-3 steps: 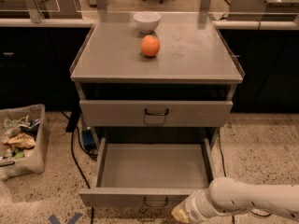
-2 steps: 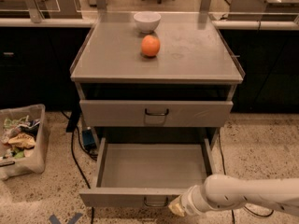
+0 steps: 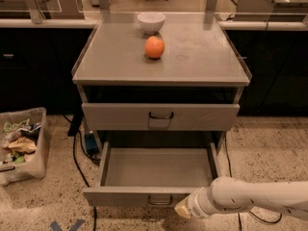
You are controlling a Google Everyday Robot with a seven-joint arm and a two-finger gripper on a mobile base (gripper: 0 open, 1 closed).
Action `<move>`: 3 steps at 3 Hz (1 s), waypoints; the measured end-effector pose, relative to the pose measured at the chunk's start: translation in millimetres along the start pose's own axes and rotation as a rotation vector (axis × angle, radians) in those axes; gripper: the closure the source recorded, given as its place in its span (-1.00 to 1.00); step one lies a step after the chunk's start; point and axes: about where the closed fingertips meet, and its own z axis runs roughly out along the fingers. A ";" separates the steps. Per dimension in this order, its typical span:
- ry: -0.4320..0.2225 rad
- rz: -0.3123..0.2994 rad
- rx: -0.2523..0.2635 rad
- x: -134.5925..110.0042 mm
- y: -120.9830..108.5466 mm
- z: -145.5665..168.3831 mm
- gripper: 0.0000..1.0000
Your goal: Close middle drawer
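Note:
The middle drawer (image 3: 156, 174) is pulled far out of the grey cabinet; its inside is empty. Its flat front (image 3: 125, 196) faces me, with a small dark loop handle (image 3: 160, 202) low at the centre. My gripper (image 3: 185, 209) is at the end of the white arm (image 3: 250, 201), which reaches in from the right. It sits at the drawer front just right of the handle, close to or touching the front. The uppermost drawer (image 3: 160, 116) stands slightly out under the tabletop. The lowest drawer is hidden beneath the open one.
An orange (image 3: 154, 47) and a white bowl (image 3: 151, 21) sit on the cabinet top (image 3: 202, 57). A bin of clutter (image 3: 21, 143) stands on the floor at left. Cables (image 3: 77, 162) run along the floor left of the cabinet. Dark counters stand behind.
My arm has moved forward toward the drawer front, bringing the gripper nearer the handle. The drawer itself has moved in slightly.

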 end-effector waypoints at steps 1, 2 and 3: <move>-0.011 -0.007 0.026 -13.7 -23.3 3.4 1.00; -0.079 0.030 0.032 -45.3 -72.2 26.7 1.00; -0.122 0.033 0.071 -68.5 -98.0 21.4 1.00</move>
